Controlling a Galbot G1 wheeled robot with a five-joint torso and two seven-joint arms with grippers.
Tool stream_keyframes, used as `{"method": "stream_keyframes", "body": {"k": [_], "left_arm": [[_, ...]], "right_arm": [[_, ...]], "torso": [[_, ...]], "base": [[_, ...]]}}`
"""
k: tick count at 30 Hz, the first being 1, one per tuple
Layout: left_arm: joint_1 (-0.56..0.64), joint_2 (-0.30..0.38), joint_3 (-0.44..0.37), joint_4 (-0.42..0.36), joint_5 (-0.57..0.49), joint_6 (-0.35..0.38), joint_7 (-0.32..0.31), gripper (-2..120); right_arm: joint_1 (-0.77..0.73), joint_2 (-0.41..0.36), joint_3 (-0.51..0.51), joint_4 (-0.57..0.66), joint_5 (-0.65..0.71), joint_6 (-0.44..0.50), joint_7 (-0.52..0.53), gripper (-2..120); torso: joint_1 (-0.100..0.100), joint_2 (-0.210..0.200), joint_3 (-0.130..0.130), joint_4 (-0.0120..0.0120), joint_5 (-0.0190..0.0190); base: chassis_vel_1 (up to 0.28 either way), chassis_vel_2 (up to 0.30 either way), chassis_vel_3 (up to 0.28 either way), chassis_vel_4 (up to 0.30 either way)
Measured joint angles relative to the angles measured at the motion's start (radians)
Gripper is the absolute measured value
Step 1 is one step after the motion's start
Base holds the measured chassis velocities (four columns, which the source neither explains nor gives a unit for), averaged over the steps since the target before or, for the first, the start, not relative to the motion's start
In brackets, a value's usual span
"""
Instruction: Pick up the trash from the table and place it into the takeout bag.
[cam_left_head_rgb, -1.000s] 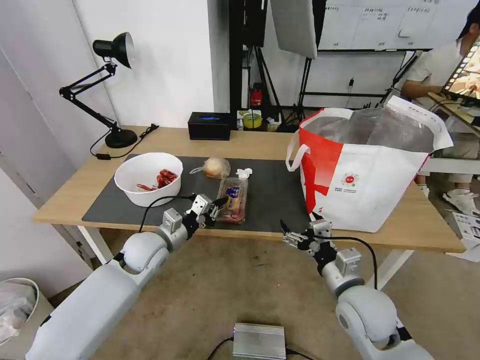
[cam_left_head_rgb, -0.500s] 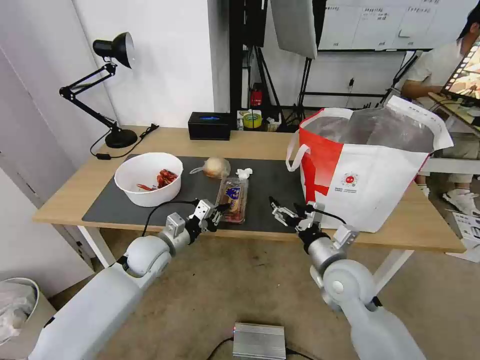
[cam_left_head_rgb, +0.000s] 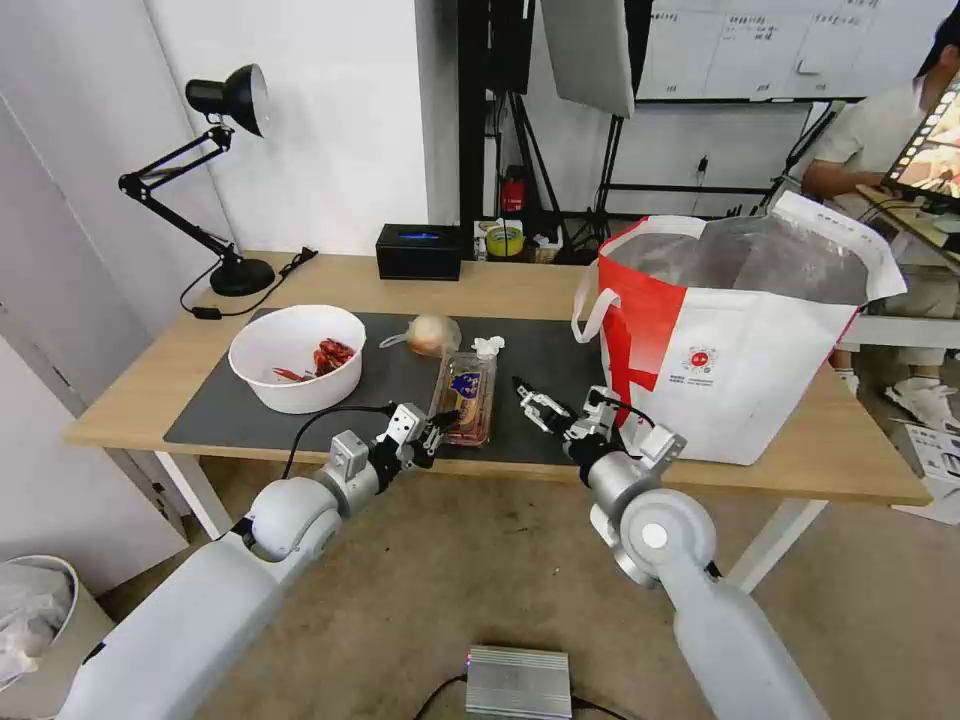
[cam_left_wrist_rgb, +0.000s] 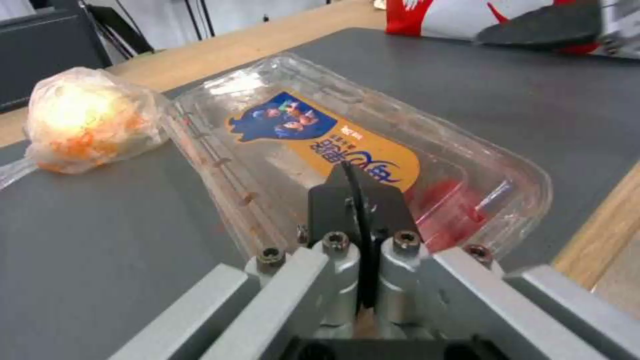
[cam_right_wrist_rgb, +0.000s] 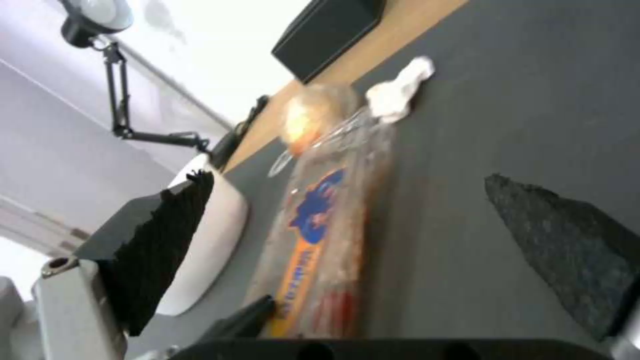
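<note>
The clear tray (cam_left_head_rgb: 464, 396) lies flat on the tabletop (cam_left_head_rgb: 500, 285) mat near its front edge — the left hand (cam_left_head_rgb: 438, 420), fingers pressed closed, noses its near end, while the right hand (cam_left_head_rgb: 533, 402), spread open, hovers just beside it, likely to take hold.

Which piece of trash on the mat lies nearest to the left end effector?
The clear plastic tray with the blue and orange label: the shut left end effector is at its near end. The tissue, the bagged lump and the white bowl lie farther off.
</note>
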Motion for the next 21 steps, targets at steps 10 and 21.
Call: {"method": "stream_keyframes", "body": {"k": [10,21], "left_arm": [[0.009,0.001,-0.002,-0.001,-0.006,-0.003,-0.011,0],[0.012,0.012,-0.005,-0.002,-0.026,-0.005,-0.03,0]], "right_arm": [[0.126,0.064,-0.05,-0.13,0.053,-0.082,0.042,100],[0.21,0.126,-0.076,-0.213,0.063,-0.182,0.124,100]], "torso": [[0.0,0.0,0.0,0.0,0.0],[0.0,0.0,0.0,0.0,-0.0001]], "base": [[0.0,0.0,0.0,0.0],[0.0,0.0,0.0,0.0]]}}
